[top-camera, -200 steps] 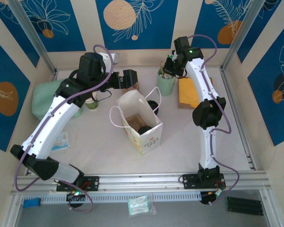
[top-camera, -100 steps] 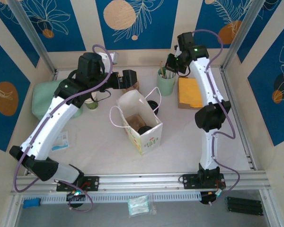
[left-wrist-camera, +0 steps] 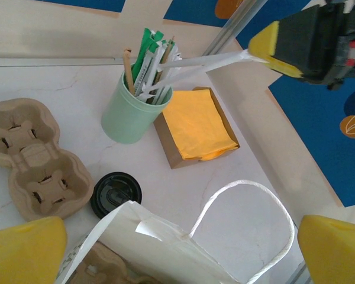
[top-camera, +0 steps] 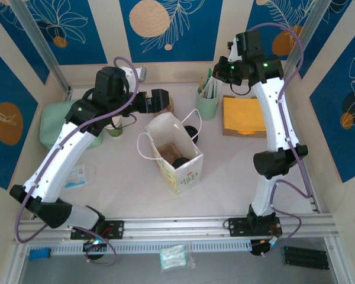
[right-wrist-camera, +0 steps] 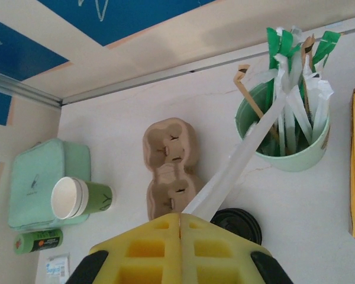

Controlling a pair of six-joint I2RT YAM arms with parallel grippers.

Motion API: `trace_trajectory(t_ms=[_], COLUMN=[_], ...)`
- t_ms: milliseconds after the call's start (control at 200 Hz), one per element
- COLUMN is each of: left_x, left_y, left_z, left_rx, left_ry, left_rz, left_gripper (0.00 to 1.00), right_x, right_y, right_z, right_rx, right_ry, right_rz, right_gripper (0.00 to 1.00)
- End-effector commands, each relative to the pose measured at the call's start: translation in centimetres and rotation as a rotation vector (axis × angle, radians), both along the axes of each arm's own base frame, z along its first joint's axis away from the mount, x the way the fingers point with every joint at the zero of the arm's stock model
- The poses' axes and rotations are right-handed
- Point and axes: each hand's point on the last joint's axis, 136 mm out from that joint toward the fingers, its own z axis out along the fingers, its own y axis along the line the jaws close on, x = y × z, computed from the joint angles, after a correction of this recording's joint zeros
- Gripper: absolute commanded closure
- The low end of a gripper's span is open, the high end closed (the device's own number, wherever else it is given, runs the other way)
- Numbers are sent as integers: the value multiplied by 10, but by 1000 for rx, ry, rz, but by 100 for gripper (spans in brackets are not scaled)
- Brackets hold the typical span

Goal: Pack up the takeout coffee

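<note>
A white paper bag [top-camera: 174,151] stands open mid-table. Inside it a round black lid [top-camera: 179,161] tops what looks like the takeout coffee, whose sides are hidden. My left gripper [top-camera: 160,100] hovers open over the bag's back edge [left-wrist-camera: 160,242], its yellow fingers [left-wrist-camera: 23,248] wide apart with nothing between them. My right gripper [top-camera: 226,70] is raised above the mint cup [top-camera: 207,105] and shut on a white wrapped straw [right-wrist-camera: 248,151]. The straw's far end still rests in that cup [right-wrist-camera: 290,148]. The same straw [left-wrist-camera: 207,62] and right gripper [left-wrist-camera: 266,50] also appear from the left wrist.
A loose black lid [left-wrist-camera: 115,194] lies behind the bag beside a cardboard cup carrier [left-wrist-camera: 32,157]. Stacked lidless green cups stand beside a mint container [right-wrist-camera: 44,180] at the left. A box of orange napkins [top-camera: 244,115] sits right of the mint cup.
My right gripper has risen and moved right and back from the mint cup, drawing a wrapped straw out with it. The left arm has barely moved.
</note>
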Motion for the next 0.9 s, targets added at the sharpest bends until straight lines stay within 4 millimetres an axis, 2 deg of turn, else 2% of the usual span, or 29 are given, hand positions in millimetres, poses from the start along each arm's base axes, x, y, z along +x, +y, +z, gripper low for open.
trace_trajectory(t_ms=[0,160,400,570,895], left_x=[-10,-14,-18,-18,-16], left_y=[12,15,19,19,17], left_z=[22,23,23,24,18], left_rx=[3,-1,-2,-3,0], left_ry=[-64,-63,-65,-64,-51], left_rz=[8,13,20,20,19], left_gripper=[1,1,1,1,1], right_x=[-23,-41,-30,-17,3], right_y=[7,8,-1,-3,-18], right_z=[29,49,47,35,0], right_rx=[46,58,53,44,33], right_ry=[-59,-123,-131,-105,-40], right_rz=[39,41,9,-1,-45], right_gripper=[100,100,100,100,100])
